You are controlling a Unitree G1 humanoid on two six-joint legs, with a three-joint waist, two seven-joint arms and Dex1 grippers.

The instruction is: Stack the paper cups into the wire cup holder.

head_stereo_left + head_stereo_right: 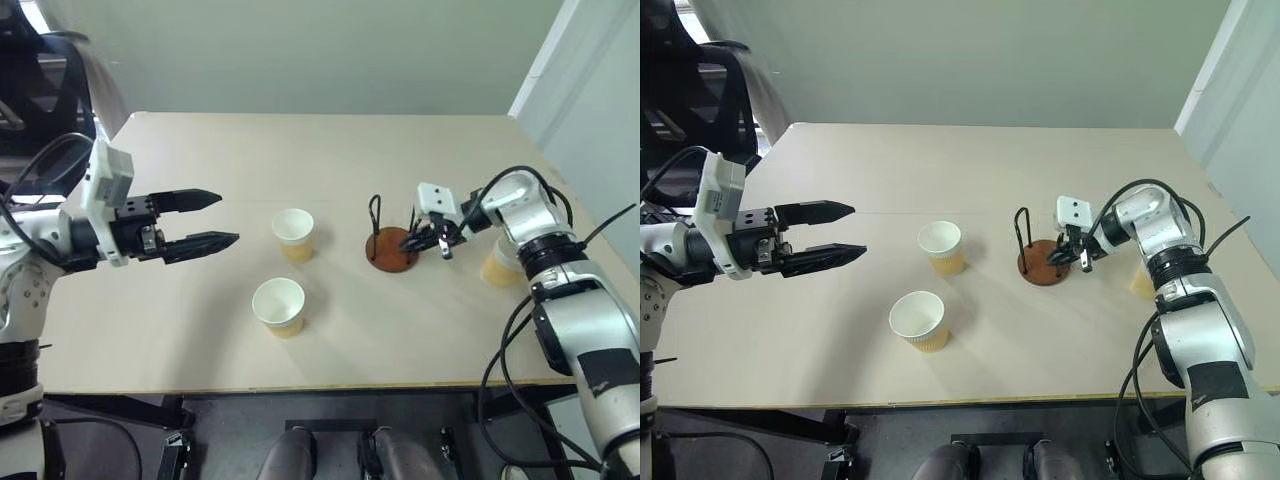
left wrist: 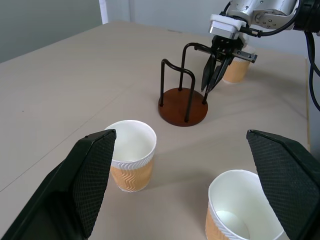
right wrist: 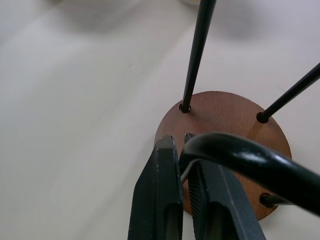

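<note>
The wire cup holder (image 1: 390, 250), a reddish-brown disc with black upright wire loops, stands right of the table's middle with no cup in it. My right gripper (image 1: 440, 245) points down at its right side, shut on one wire loop (image 3: 235, 155). Two paper cups stand upright and apart: one (image 1: 293, 234) left of the holder, one (image 1: 279, 305) nearer the front edge. A third paper cup (image 1: 498, 266) stands behind my right forearm, partly hidden. My left gripper (image 1: 228, 218) hovers open above the table, left of the two cups, with nothing between its fingers.
The beige table (image 1: 330, 150) ends close in front of the front cup and a short way right of the third cup. A black chair (image 1: 690, 90) stands beyond the back left corner. Black cables (image 1: 520, 350) hang along my right arm.
</note>
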